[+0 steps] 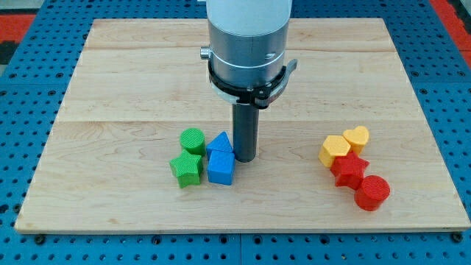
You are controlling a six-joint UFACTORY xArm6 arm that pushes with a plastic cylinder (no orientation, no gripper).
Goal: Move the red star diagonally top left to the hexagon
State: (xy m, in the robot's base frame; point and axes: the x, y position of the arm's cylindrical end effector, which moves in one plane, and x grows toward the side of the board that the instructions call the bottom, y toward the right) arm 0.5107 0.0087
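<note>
My tip [244,159] stands touching the right side of the blue cluster, so its 9 o'clock side is blocked by the blue triangle [219,143] and blue cube [221,168], with the green cylinder [192,140] and green star [186,168] packed beyond them. From 12 round to 6 o'clock the wooden board [147,73] lies open. At 3 o'clock, well apart, the yellow hexagon [334,150], yellow heart [357,137], red star [349,170] and red cylinder [372,193] sit bunched, touching one another.
</note>
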